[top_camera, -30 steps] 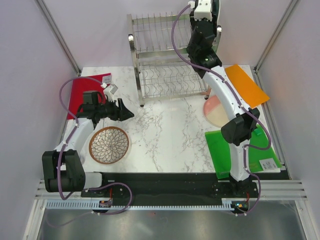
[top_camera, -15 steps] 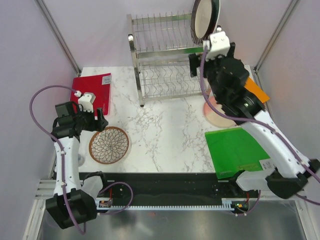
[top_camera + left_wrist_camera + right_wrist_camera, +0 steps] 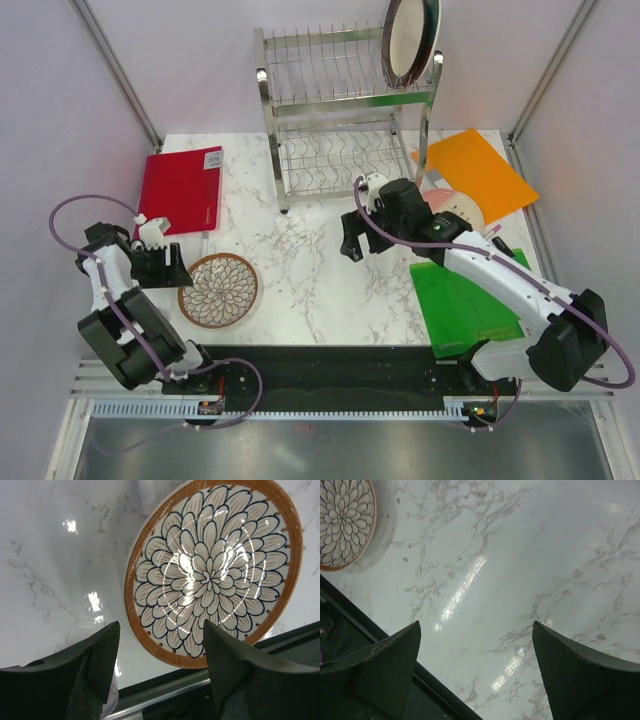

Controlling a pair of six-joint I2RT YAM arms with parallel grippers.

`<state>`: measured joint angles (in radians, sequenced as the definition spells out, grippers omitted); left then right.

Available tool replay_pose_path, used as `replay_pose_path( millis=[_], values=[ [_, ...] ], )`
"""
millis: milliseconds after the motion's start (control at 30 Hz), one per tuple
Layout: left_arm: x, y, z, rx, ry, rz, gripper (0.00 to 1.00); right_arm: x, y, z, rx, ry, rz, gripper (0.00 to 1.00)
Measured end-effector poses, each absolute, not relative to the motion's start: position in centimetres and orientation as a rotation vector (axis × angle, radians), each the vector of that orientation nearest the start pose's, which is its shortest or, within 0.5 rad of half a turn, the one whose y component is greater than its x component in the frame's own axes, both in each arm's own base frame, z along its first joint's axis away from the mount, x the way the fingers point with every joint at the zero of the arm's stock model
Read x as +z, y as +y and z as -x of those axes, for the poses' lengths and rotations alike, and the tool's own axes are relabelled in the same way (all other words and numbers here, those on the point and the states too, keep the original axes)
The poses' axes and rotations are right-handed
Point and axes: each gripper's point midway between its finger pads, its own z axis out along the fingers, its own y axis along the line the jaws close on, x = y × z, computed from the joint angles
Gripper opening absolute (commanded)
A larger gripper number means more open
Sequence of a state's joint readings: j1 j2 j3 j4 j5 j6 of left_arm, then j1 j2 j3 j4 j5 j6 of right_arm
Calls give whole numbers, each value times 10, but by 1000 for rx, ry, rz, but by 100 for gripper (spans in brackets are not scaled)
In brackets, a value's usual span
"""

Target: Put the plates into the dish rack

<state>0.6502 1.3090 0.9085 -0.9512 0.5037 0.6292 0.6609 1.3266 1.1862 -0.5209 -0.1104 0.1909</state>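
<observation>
Left tool (image 3: 160, 652) spread near brown plate (image 3: 210, 570); right tool (image 3: 475, 655) spread over marble (image 3: 530, 545); only top view shows racked plate (image 3: 405, 40).

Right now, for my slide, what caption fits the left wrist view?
Open left gripper hovers above the round brown plate with white petal pattern lying flat on the white marble table.

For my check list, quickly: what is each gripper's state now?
Left gripper: open, holding nothing.
Right gripper: open, holding nothing.
</observation>
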Motion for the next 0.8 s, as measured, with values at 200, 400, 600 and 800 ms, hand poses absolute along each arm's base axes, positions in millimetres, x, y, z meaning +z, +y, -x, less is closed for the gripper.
replay_pose_path(
  millis=[200,400,600,800],
  values=[
    [78,72,-223,-578,2633,-133,74,154,260,-251,714,2377,567,98],
    [64,67,-221,-680,2656,-148,74,138,279,-252,831,2388,525,98],
    [61,66,-218,-686,2658,-166,73,111,295,-258,902,2434,478,98],
    [69,73,-217,-589,2650,-227,73,104,303,-263,931,2434,464,98]
  ],
)
